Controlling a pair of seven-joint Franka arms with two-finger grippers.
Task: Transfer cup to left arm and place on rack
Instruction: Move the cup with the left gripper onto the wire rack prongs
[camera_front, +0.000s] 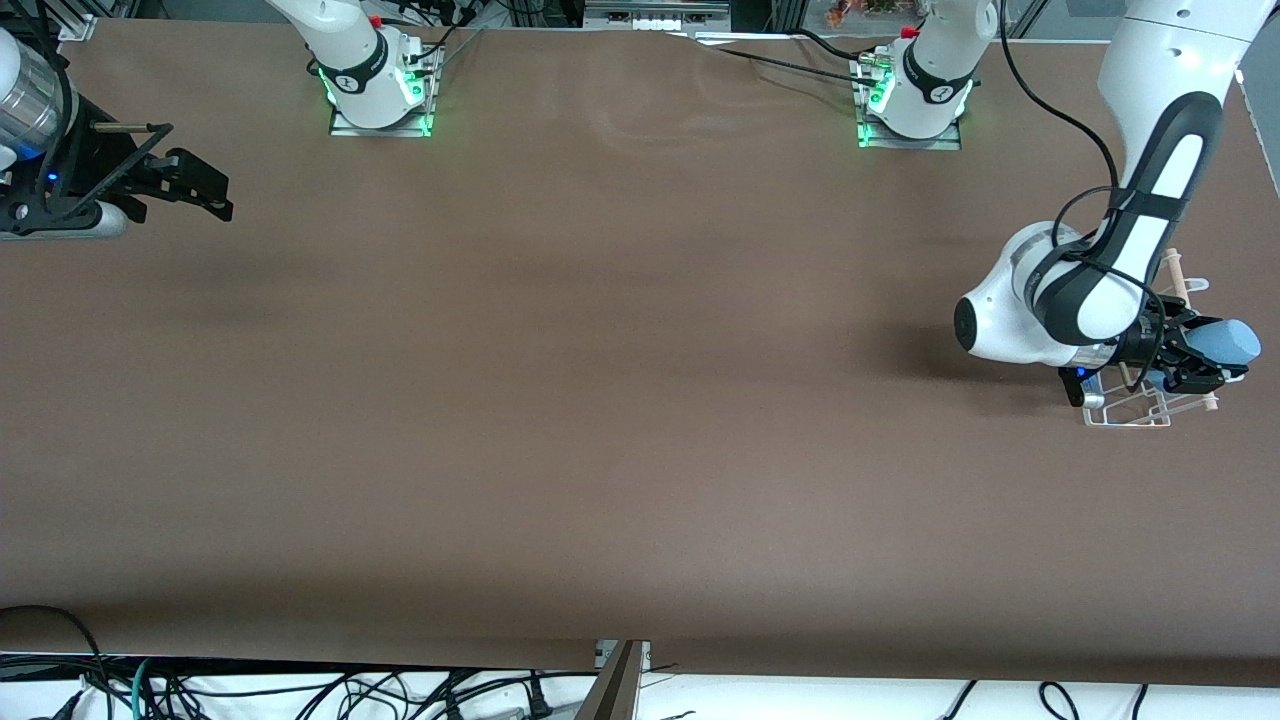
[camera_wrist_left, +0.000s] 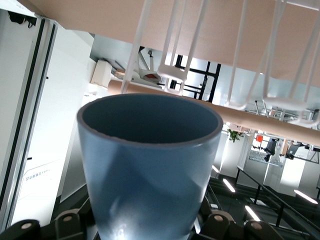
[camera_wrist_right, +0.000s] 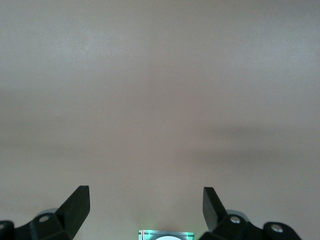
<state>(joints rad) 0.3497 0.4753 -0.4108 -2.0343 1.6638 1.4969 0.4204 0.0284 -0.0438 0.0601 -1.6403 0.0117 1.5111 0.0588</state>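
The light-blue cup is upside down in my left gripper, which is shut on it right over the white wire rack at the left arm's end of the table. In the left wrist view the cup fills the middle, mouth facing the rack's white wire loops and wooden dowel. The dowel also shows in the front view. My right gripper is open and empty, waiting at the right arm's end of the table; its fingertips frame bare tabletop.
The brown table lies bare between the two arms. The arm bases stand along the edge farthest from the front camera. Cables hang below the table's edge nearest that camera.
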